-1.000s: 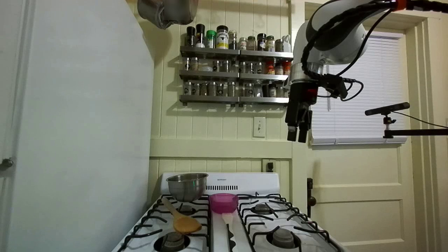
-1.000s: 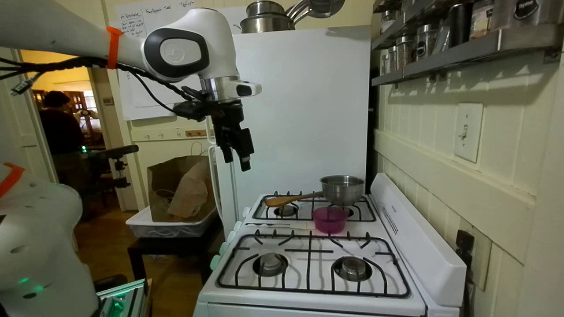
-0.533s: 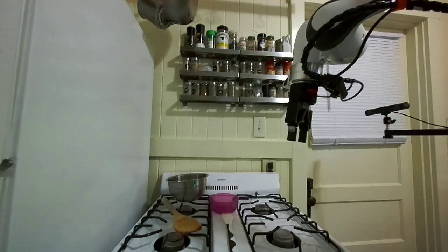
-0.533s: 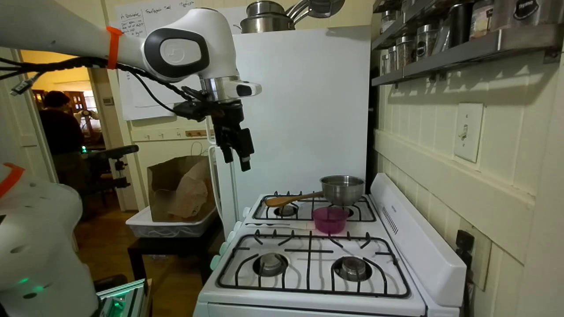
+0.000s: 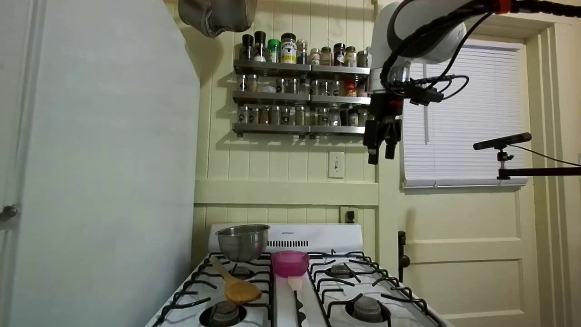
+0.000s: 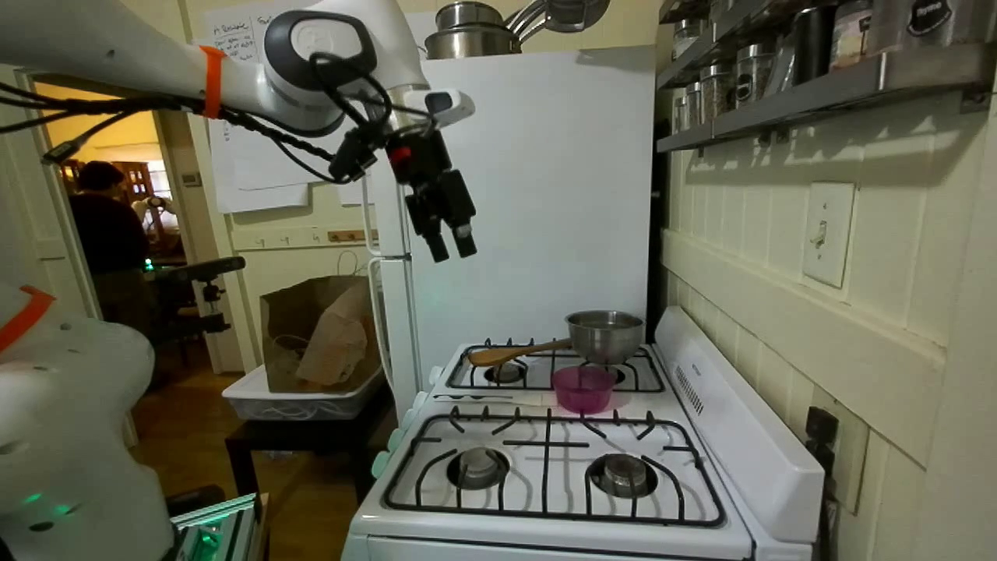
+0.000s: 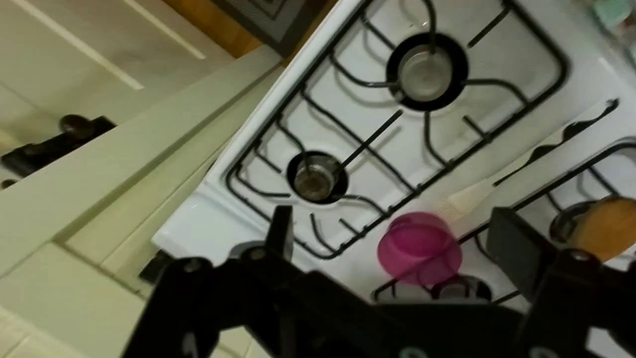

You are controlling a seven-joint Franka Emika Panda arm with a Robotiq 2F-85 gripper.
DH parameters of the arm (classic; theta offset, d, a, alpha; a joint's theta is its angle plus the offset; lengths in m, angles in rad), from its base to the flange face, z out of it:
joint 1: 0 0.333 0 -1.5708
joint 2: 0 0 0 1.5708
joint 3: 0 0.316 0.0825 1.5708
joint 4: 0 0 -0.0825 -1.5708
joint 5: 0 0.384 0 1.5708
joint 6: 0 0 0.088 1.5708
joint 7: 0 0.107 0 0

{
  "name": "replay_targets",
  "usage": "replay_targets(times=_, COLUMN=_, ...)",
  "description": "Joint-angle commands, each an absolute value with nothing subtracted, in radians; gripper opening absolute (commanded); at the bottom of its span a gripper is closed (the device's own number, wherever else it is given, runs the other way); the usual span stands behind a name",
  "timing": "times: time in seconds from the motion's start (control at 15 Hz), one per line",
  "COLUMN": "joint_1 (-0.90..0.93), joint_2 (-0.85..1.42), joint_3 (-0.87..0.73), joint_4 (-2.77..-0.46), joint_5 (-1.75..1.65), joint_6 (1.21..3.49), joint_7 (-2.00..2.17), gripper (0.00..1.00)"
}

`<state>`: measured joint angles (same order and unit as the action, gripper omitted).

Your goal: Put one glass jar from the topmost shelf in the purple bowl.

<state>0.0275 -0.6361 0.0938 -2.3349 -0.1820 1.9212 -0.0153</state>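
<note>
Jars (image 5: 326, 57) are standing on the top shelf (image 5: 272, 68), some looking dark inside. The purple bowl (image 5: 290, 265) is sitting on the stove (image 5: 283, 309), near the silver pot (image 5: 243, 245). The robot hand (image 5: 381, 156) is hanging higher than before, its fingers (image 7: 280, 231) pointing down, wide apart.

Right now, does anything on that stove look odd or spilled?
Mildly odd: the wooden spoon lies loose on the gas stove, its head close to a front burner, a strange resting place for wood. A pastry brush lies in front of the purple bowl. I see no spill or damage.
</note>
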Motion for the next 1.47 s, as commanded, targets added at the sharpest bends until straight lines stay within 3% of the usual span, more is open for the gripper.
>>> replay_targets(times=0.0, joint_1=-0.042, joint_2=-0.572, joint_3=0.147, joint_4=-2.16, joint_5=-0.319, joint_6=1.884, joint_7=0.09, gripper=1.0)
replay_targets(times=0.8, joint_1=-0.132, joint_2=-0.417, joint_3=0.162, joint_4=-1.637, joint_5=-0.508, joint_6=1.893, joint_7=0.263, gripper=1.0)
replay_targets(times=0.87, joint_1=-0.115, joint_2=-0.463, joint_3=0.145, joint_4=-1.711, joint_5=-0.483, joint_6=1.881, joint_7=0.25, gripper=1.0)
replay_targets(times=1.4, joint_1=-0.114, joint_2=-0.418, joint_3=0.148, joint_4=-1.64, joint_5=-0.496, joint_6=1.883, joint_7=0.251, gripper=1.0)
